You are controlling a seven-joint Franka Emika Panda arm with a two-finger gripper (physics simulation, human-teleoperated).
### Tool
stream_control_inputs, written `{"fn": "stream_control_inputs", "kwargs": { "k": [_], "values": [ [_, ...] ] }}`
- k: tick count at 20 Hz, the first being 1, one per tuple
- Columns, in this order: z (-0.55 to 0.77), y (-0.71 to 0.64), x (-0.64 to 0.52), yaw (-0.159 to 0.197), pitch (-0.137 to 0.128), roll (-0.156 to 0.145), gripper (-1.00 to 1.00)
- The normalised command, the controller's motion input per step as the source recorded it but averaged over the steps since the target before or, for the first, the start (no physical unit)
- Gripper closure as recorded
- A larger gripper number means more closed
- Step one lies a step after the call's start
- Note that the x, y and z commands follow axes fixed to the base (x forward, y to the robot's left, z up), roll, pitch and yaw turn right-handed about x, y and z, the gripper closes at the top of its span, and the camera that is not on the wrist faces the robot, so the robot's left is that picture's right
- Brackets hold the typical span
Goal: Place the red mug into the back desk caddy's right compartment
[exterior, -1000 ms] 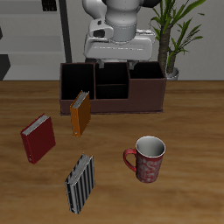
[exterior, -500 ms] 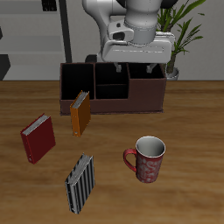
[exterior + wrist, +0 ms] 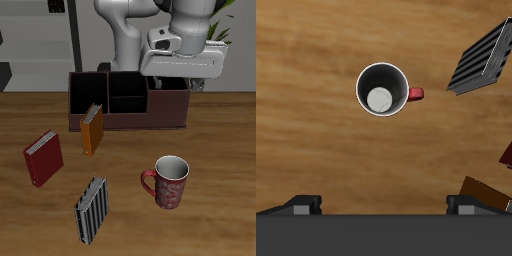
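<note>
On table — 1 red mug (image 3: 169,181), 1 back desk caddy (image 3: 128,102), 3 books; jaws wide open, empty.

Striped book (image 3: 91,210), red book (image 3: 44,158), orange book (image 3: 92,129)

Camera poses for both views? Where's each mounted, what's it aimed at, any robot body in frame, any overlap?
Exterior view: front and above, facing the robot's base; shows the arm, the gripper above the back desk caddy, and the red mug.
Wrist view: on the gripper, looking straight down into the red mug; gripper body edges the frame.
Shared: red mug, striped book.
</note>
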Motion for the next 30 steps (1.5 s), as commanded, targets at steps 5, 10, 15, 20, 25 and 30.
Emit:
{"fn": "stream_control_inputs", "kwargs": {
  "k": [5, 10, 15, 20, 25, 30],
  "values": [
    [-0.01, 0.14, 0.42, -0.002, 0.008, -0.051, -1.00],
    [-0.03, 0.21, 0.34, 0.049, -0.039, 0.005, -1.00],
    [-0.24, 0.11, 0.32, 0.021, 0.003, 0.057, -1.00],
    [-0.39, 0.15, 0.24, 0.014, -0.020, 0.028, -1.00],
    [-0.28, 0.19, 0.03, 0.004, -0.018, 0.041, -1.00],
    [-0.32, 0.06, 0.13, -0.016, 0.009, 0.002, -1.00]
  ]
}}
